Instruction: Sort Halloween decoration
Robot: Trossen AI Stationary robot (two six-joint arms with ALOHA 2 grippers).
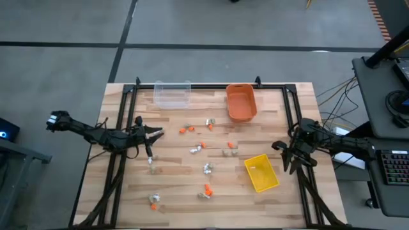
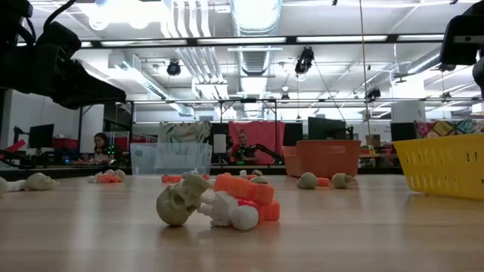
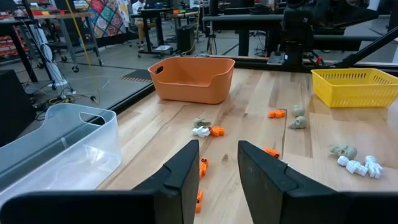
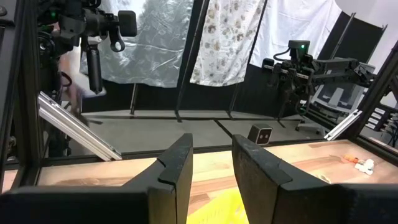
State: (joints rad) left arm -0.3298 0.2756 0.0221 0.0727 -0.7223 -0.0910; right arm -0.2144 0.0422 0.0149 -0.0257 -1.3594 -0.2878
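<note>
Across the middle of the wooden table lies the Halloween decoration, tiny trinkets in bright orange, white and dull tan-grey, some skull-shaped, scattered from the far edge toward the near edge; which way each points is too small to tell. Near the left edge the left gripper hovers, fingers narrowly apart and empty. By the right edge the right gripper waits beside a yellow mesh plastic bin, likewise parted, holding nothing.

We see the left gripper parted, empty, above scattered trinkets near the table's left edge.
</note>
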